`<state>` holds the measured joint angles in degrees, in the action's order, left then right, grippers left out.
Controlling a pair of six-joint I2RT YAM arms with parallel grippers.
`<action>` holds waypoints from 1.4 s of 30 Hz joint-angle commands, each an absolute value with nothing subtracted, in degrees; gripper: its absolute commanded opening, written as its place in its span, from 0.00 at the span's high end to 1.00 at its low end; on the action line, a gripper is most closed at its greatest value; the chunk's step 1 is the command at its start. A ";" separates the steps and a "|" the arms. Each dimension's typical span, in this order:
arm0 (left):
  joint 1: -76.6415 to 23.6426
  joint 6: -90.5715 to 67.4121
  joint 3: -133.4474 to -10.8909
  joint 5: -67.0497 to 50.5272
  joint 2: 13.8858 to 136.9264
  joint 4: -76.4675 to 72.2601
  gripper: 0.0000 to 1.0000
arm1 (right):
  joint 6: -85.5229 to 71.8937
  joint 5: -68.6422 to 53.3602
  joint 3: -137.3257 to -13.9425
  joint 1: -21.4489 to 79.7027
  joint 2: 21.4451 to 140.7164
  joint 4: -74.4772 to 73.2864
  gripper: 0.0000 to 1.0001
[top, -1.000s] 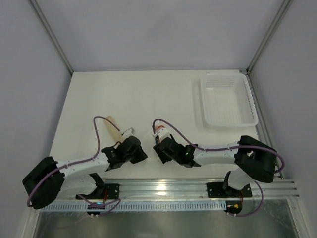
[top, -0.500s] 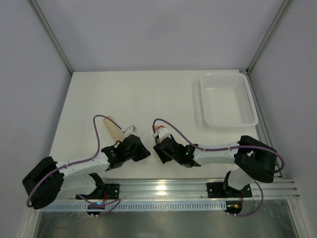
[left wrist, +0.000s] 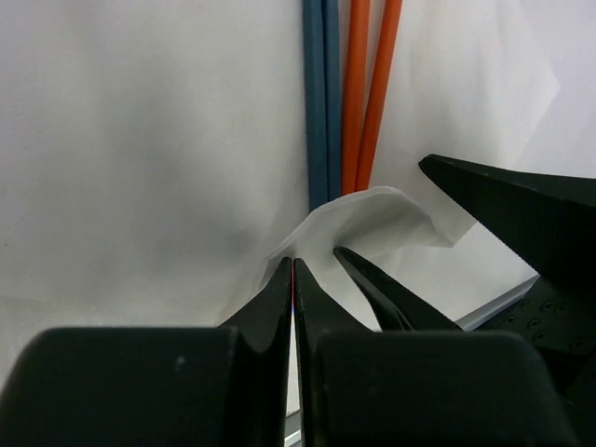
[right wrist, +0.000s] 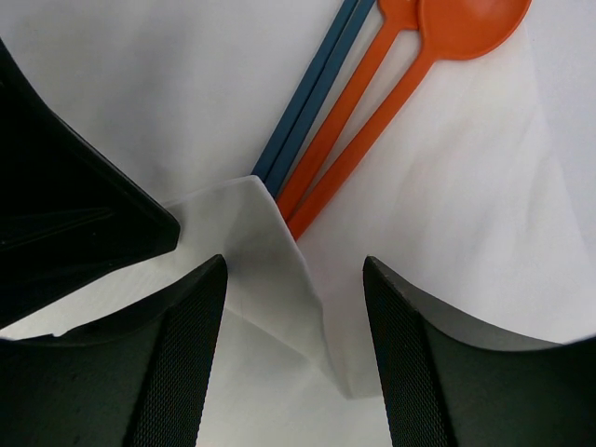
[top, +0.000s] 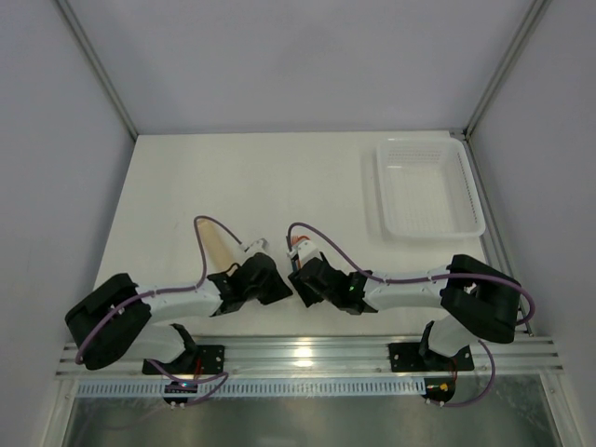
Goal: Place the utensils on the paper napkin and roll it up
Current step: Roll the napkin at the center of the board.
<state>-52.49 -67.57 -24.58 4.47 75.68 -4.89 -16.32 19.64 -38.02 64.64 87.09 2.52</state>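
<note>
The white paper napkin (left wrist: 140, 140) lies flat under two blue handles (left wrist: 321, 93) and two orange handles (left wrist: 368, 93). One orange spoon bowl (right wrist: 470, 23) shows in the right wrist view, past the blue handles (right wrist: 307, 102). A near corner of the napkin (right wrist: 270, 270) is folded up over the handle ends. My left gripper (left wrist: 293, 264) is shut, its tips pinching the left edge of that raised fold. My right gripper (right wrist: 293, 265) stands open, straddling the fold without touching it. From above, the left gripper (top: 284, 287) and right gripper (top: 298, 277) meet tip to tip near the front edge.
A white mesh basket (top: 428, 186) stands at the back right of the table. Purple cables loop over both arms. The metal rail with the arm bases runs along the near edge, and grey walls close in both sides.
My left gripper has moved right, from a short way off to right beside the right gripper's tips. The right arm has stayed still.
</note>
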 commanded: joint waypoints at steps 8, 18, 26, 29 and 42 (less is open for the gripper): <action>-52.73 -68.11 -28.92 6.33 77.87 -5.01 1.00 | -16.79 19.07 -37.97 64.51 86.22 2.55 0.35; -52.73 -68.73 -28.83 7.65 78.31 -1.93 1.00 | -17.05 19.25 -38.32 64.51 85.43 1.58 0.35; -52.73 -68.12 -30.41 7.12 80.68 -1.06 1.00 | -17.49 20.57 -41.12 64.42 82.71 -3.51 0.31; -52.73 -67.68 -30.85 7.29 80.68 -0.27 1.00 | -17.58 21.00 -43.06 64.51 79.81 -7.80 0.29; -52.73 -66.36 -32.52 7.47 80.51 2.29 1.00 | -19.77 5.21 -41.67 60.75 66.54 -9.68 0.58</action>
